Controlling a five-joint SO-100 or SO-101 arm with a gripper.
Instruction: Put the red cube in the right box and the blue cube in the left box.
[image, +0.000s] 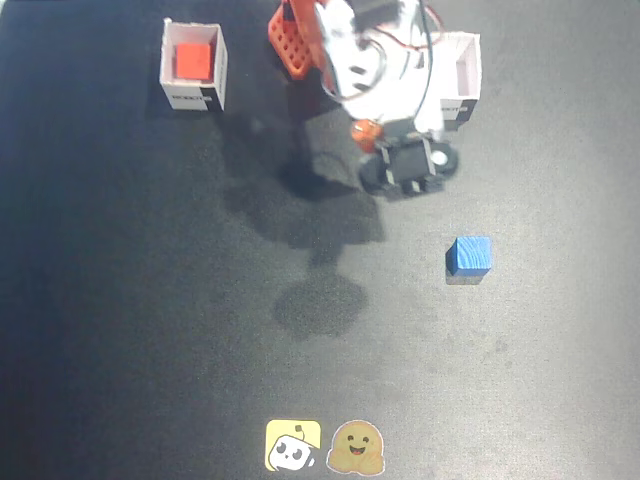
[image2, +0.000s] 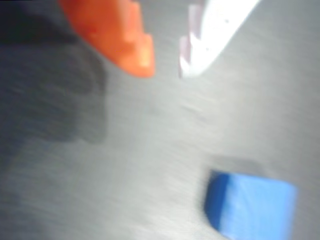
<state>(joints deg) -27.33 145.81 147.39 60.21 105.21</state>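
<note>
The red cube (image: 193, 60) sat boxed already in the fixed view's left box (image: 166, 72). The gripper (image2: 165, 65), empty, jaws slightly parted, hung above the mat, short of the blue cube (image2: 250, 207). Next: descend and straddle it.

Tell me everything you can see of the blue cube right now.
The blue cube is a small solid block, bright blue with faint darker streaks on top, and looks matte. It sits flat on the dark table, right of centre in the fixed view, in neither box. Nothing touches it. The wrist view is blurred but shows it lying below the gripper, whose orange and white fingers stand apart, clear of the cube and empty.
</note>
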